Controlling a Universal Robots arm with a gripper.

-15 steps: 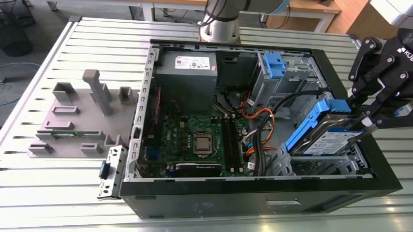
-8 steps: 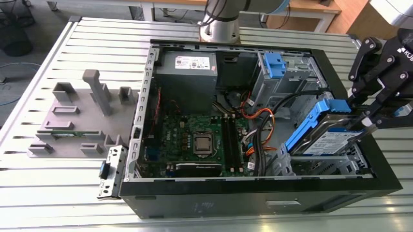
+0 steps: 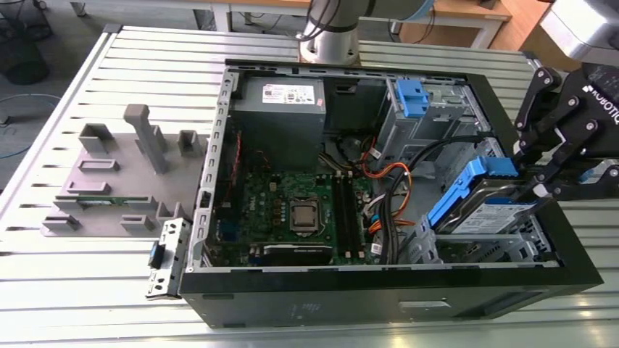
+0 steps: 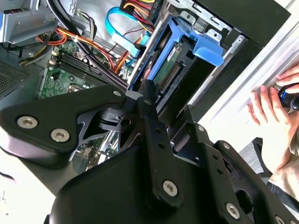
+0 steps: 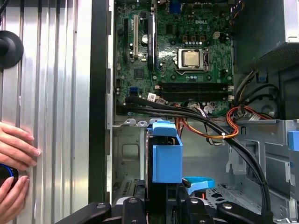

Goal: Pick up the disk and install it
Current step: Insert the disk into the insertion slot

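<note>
Pickup done: gripper (image 3: 530,181) fingers pinch the disk (image 3: 486,210), tilted over the drive bay (image 3: 512,248) just beneath them (not seated yet).

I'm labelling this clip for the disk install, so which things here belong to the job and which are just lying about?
Job: the disk, tilted in the robot's hand; the drive bay beneath it; the open computer case.
Lying about: grey fixture tray; metal bracket beside the case; a person's hand at the table.
</note>
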